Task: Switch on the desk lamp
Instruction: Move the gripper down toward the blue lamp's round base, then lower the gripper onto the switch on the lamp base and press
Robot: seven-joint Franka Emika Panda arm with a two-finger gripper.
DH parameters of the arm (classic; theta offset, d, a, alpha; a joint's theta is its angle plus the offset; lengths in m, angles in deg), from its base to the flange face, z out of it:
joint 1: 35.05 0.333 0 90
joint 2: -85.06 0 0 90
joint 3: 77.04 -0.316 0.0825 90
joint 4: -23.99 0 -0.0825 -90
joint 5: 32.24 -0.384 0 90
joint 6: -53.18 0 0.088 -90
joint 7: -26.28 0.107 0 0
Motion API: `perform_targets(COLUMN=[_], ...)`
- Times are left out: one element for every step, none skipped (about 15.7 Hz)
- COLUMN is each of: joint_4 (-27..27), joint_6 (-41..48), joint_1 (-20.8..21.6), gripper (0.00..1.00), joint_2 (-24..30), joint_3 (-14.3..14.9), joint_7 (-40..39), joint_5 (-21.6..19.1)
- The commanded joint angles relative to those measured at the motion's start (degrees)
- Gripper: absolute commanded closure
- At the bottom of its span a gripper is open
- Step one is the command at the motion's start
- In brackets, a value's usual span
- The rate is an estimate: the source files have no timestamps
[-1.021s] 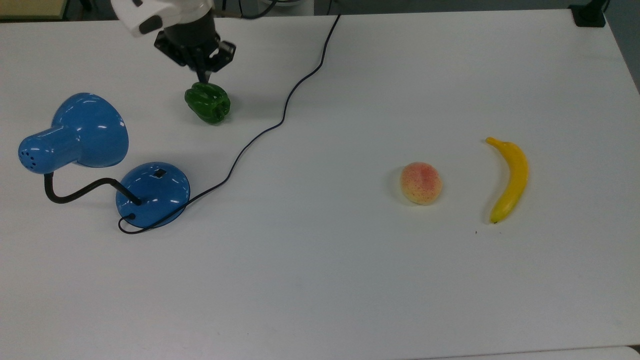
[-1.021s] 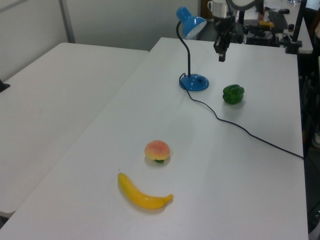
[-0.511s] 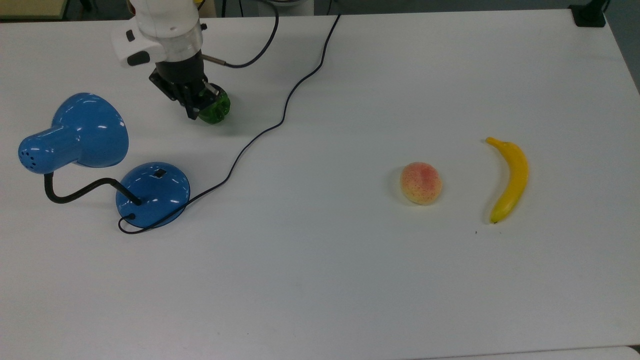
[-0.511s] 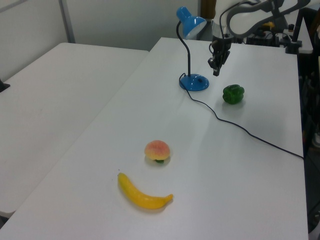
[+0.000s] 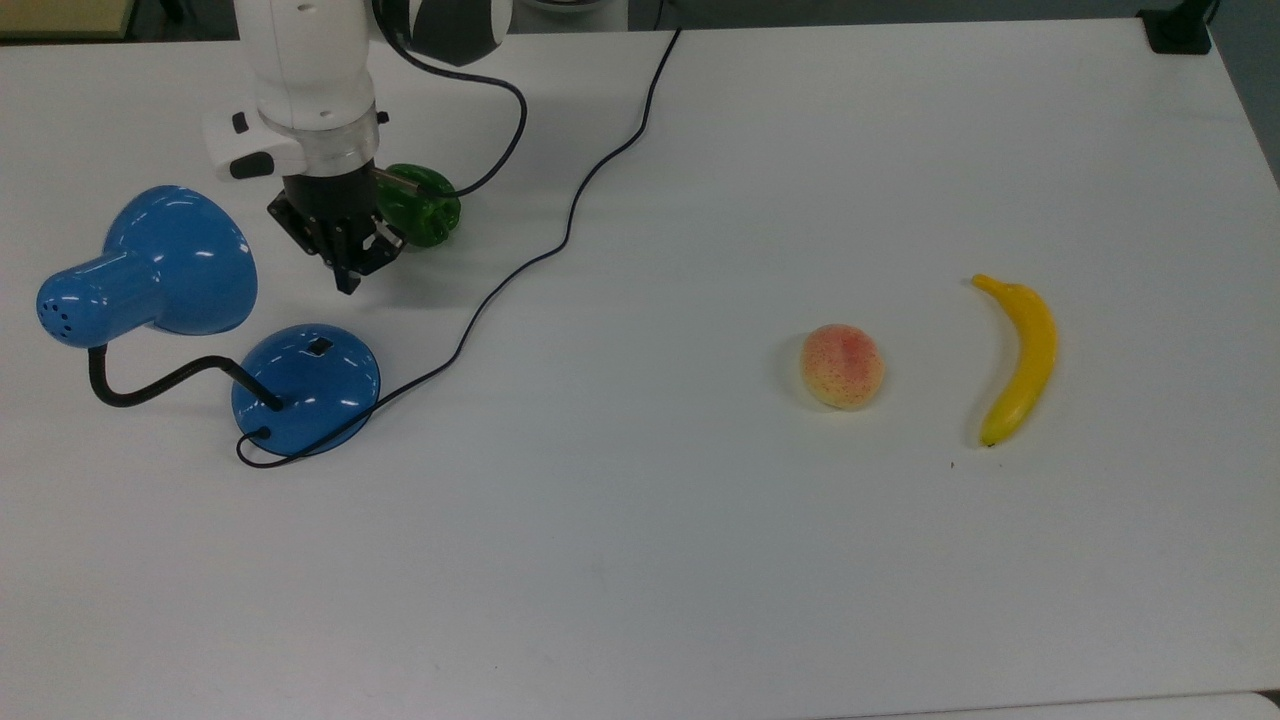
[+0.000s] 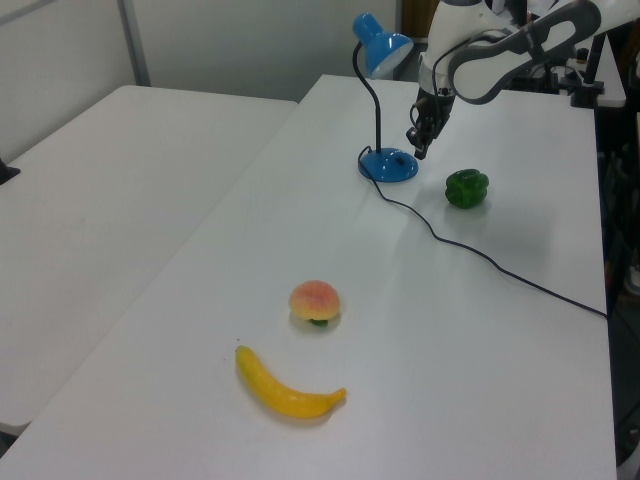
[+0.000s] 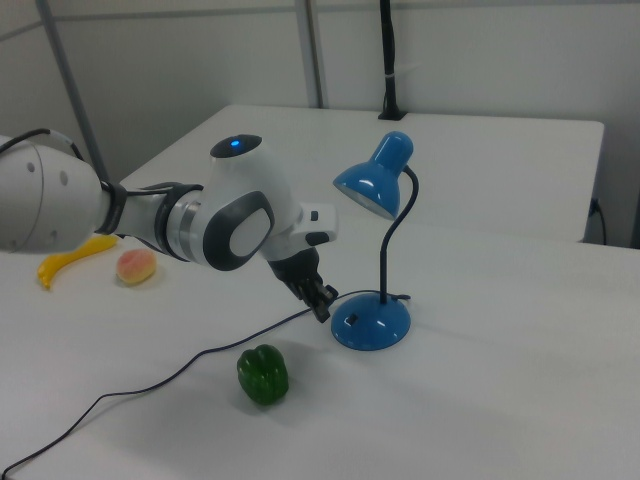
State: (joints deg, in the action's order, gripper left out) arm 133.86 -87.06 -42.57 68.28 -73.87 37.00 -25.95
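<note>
My gripper [image 5: 347, 283] between desk lamp [image 5: 305, 388] and pepper [image 5: 420, 212] — top view's right: peach [image 5: 842, 366], then banana [image 5: 1018, 358].

From my station, the top view looks straight down on the white table [image 5: 700, 560]. The left view sights along it from the banana [image 6: 288, 388] end, far from the desk lamp [image 6: 385, 160]. The right view sits close, facing the desk lamp [image 7: 375, 250] from the opposite end. All three share lamp and banana.

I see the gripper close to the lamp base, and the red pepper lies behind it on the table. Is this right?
Not quite: the pepper is green, not red, as the right view shows. The rest holds: the gripper is close to the lamp base, with the pepper behind it on the table.
</note>
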Motion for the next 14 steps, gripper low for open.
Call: perform_targets(joint_4=[0.2,0.2,0.1,0.1,0.1,0.1,0.0,-0.2,-0.2,-0.3,-0.3,-0.3,-0.3,-0.4], joint_6=[-6.5,-7.7,-8.4,-9.0,-9.7,-10.8,-12.1,-12.9,-13.7,-14.5,-15.4,-15.9,-16.0,-16.1], joint_1=[-0.5,-0.6,-0.6,-0.6,-0.6,-0.6,-0.6,-0.6,-0.6,-0.6,-0.6,-0.7,-0.9,-0.9], gripper=[1.0,1.0,1.0,1.0,1.0,1.0,1.0,1.0,1.0,1.0,1.0,1.0,1.0,1.0], joint_2=[-1.2,-1.5,-1.9,-2.1,-2.5,-3.0,-3.3,-3.6,-4.1,-4.4,-4.5,-4.7,-5.3,-5.5], joint_3=[0.2,0.2,0.2,0.2,0.2,0.2,0.2,0.2,0.2,0.2,0.3,0.3,0.3,0.3], joint_7=[1.6,1.6,1.6,1.6,1.6,1.6,1.6,1.6,1.6,1.6,1.6,1.6,1.6,1.6], joint_5=[1.5,1.6,2.1,2.9,3.5,3.7,3.7,4.0,4.2,4.4,4.5,4.5,4.5,4.7])
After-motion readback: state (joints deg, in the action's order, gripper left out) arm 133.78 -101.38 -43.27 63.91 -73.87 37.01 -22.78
